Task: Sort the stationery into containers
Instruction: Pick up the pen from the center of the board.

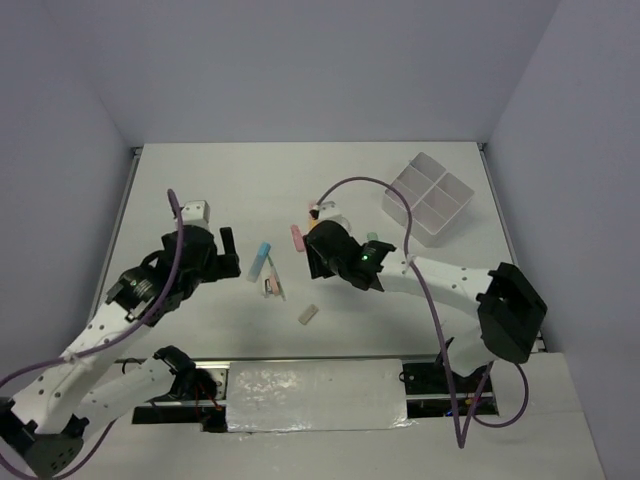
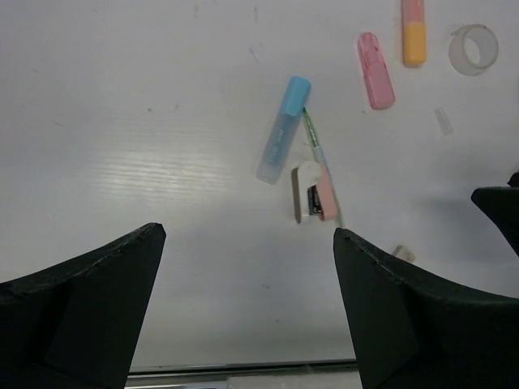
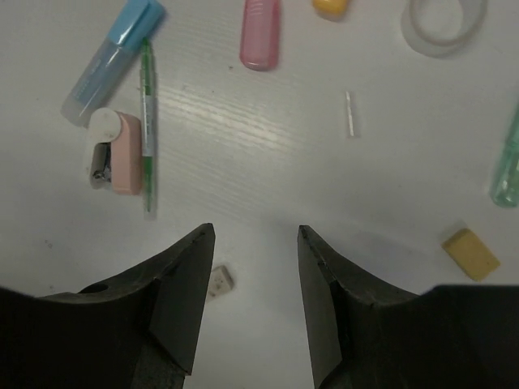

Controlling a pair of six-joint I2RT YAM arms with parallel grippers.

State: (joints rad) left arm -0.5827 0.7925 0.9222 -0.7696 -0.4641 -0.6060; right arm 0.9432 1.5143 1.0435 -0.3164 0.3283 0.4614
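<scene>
Now finds left gripper [image 2: 247, 235] spread wide, empty, blue highlighter [image 2: 282, 130] and pink stapler [image 2: 312, 194] just ahead. Finds right gripper [image 3: 255, 235] parted less, empty, yellow eraser [image 3: 471, 253] to its right.

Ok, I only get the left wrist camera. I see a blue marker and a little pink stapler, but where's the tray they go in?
Observer: The top camera shows the white tray, with its four compartments, far off to the right near the back. It is outside your picture.
Operator: Is the other gripper holding something?
Observer: No. The right gripper is open, with nothing between its fingers.
</scene>
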